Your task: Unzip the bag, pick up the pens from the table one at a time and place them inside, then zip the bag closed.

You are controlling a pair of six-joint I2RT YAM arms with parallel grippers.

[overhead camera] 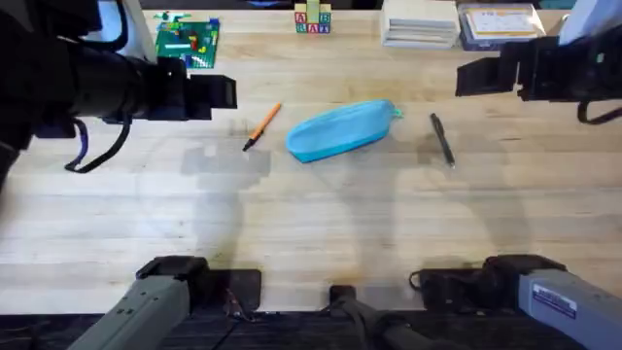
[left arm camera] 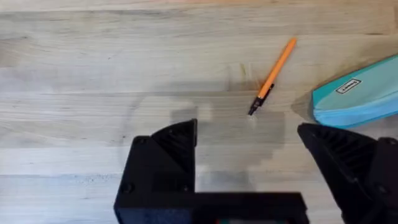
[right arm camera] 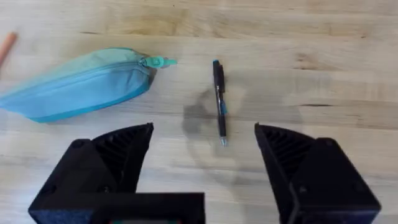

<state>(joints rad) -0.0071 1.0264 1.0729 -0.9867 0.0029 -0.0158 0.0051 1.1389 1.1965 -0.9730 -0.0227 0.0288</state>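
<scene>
- The bag [overhead camera: 342,130] lies zipped at mid-table [overhead camera: 311,224], orange pen [overhead camera: 261,126] on its left, black pen [overhead camera: 442,139] on its right — all apart.
- Right wrist and overhead views show the teal pull [right arm camera: 159,61]; left wrist view alone a small white label [left arm camera: 348,86], unreadable.
- Left gripper [left arm camera: 249,149] and right gripper [right arm camera: 204,146] — both spread wide, empty.
- Overhead view: toy blocks [overhead camera: 313,17] with letters too small to read.

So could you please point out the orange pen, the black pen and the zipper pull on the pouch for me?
orange pen [left arm camera: 273,76], left wrist view, middle of its orange barrel.
black pen [right arm camera: 219,99], right wrist view, middle of its dark barrel.
zipper pull [right arm camera: 160,61], right wrist view, the teal tab at the pouch's end.
</scene>
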